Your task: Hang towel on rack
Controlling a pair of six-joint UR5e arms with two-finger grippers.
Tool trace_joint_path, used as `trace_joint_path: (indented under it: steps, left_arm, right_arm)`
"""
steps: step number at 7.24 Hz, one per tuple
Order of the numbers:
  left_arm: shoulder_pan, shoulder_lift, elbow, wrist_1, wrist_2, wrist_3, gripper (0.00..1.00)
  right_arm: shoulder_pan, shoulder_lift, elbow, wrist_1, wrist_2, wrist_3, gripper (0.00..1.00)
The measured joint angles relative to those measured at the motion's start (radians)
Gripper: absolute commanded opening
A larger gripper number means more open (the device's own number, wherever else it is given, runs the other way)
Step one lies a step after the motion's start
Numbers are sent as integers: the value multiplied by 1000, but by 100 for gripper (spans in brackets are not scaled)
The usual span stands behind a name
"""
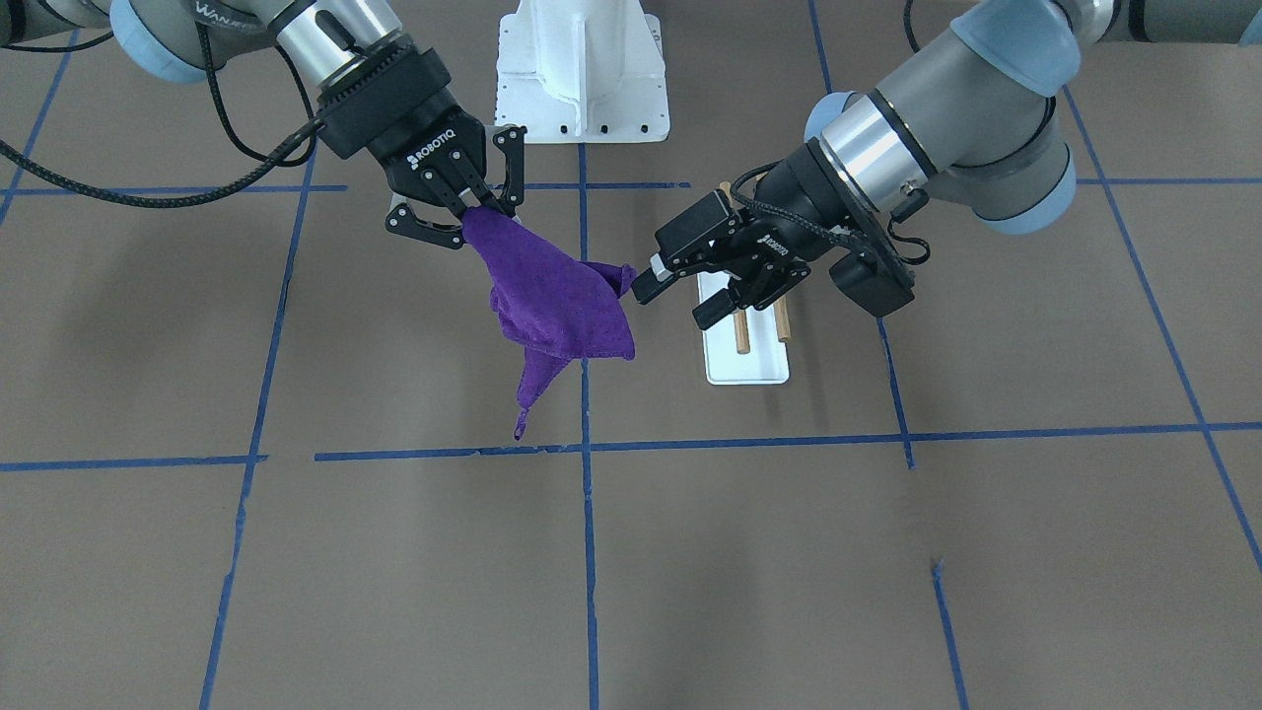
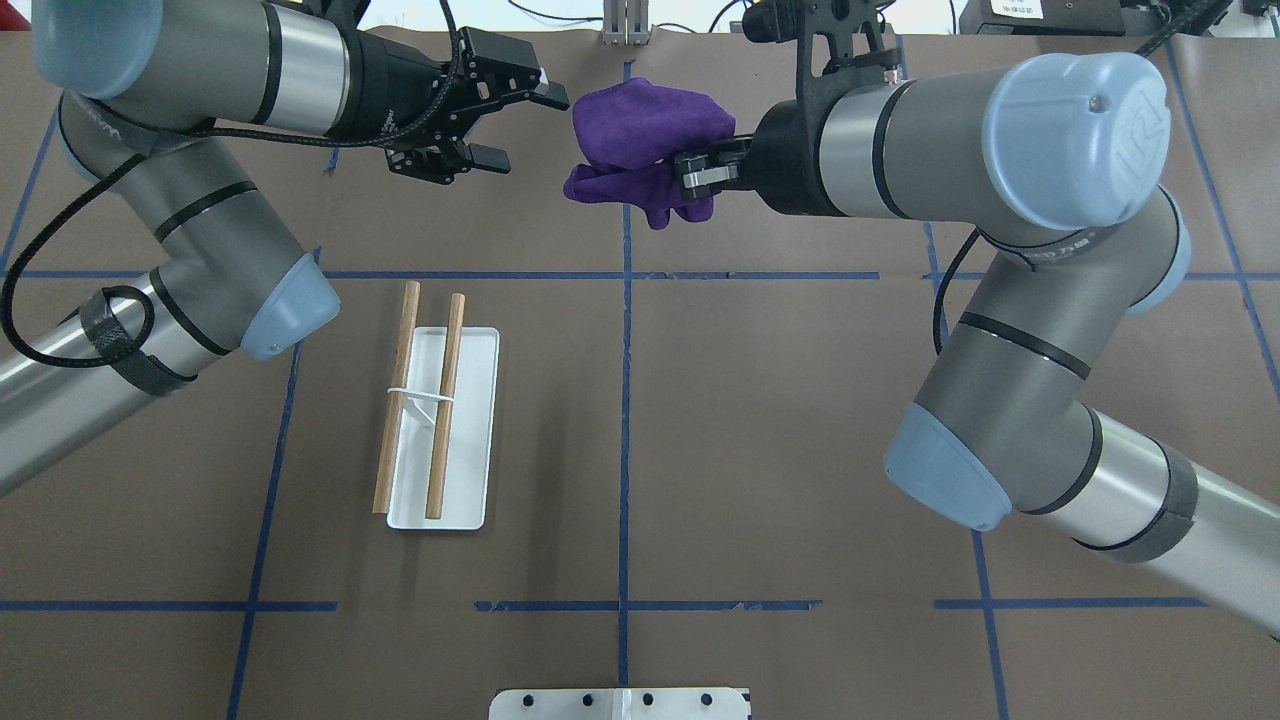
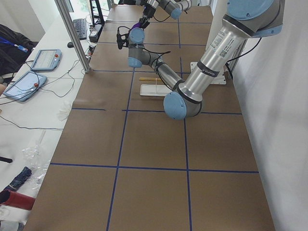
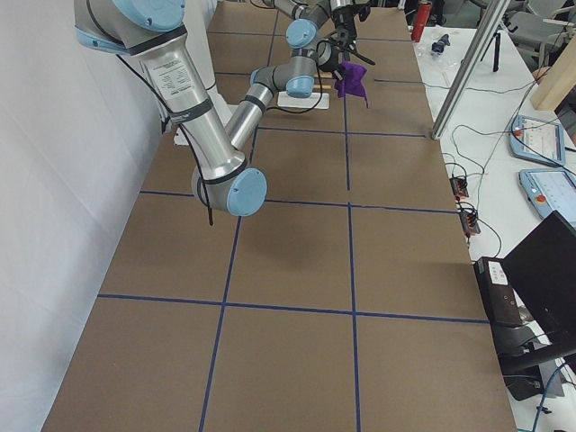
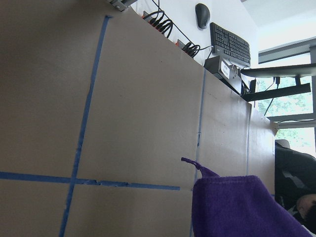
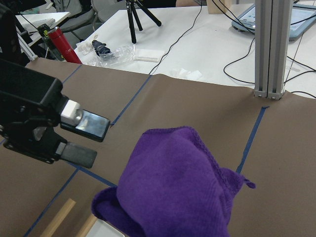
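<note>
Standing at the near left, the rack is well apart from the purple towel, hanging bunched at the far middle. The right gripper is clamped on it; the left gripper, jaws apart beside it, may catch only a fold, so it drapes badly

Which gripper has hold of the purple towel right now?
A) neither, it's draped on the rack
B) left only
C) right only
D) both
C: the right gripper is shut on the towel, which hangs in the air; the left gripper stands open beside it, and the rack is bare.
</note>
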Motion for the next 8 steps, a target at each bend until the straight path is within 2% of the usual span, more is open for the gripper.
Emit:
trace_joint_path:
  steps: [3, 4, 5, 6, 7, 8]
  left_arm:
    - [6, -25, 5, -2, 8, -6, 99]
    - [10, -32, 9, -2, 9, -5, 97]
    - [15, -37, 13, -3, 9, -4, 89]
    - [20, -40, 17, -5, 9, -3, 68]
    - [23, -41, 20, -6, 8, -2, 40]
    - [24, -42, 20, -7, 7, -2, 6]
  right_arm:
    - [-22, -3, 20, 0, 3, 0, 0]
    - [-27, -5, 30, 0, 6, 0, 0]
    - [-32, -8, 42, 0, 7, 1, 0]
    - [-36, -9, 47, 0, 8, 1, 0]
    - [-38, -10, 49, 0, 8, 1, 0]
    - [-38, -10, 49, 0, 8, 1, 0]
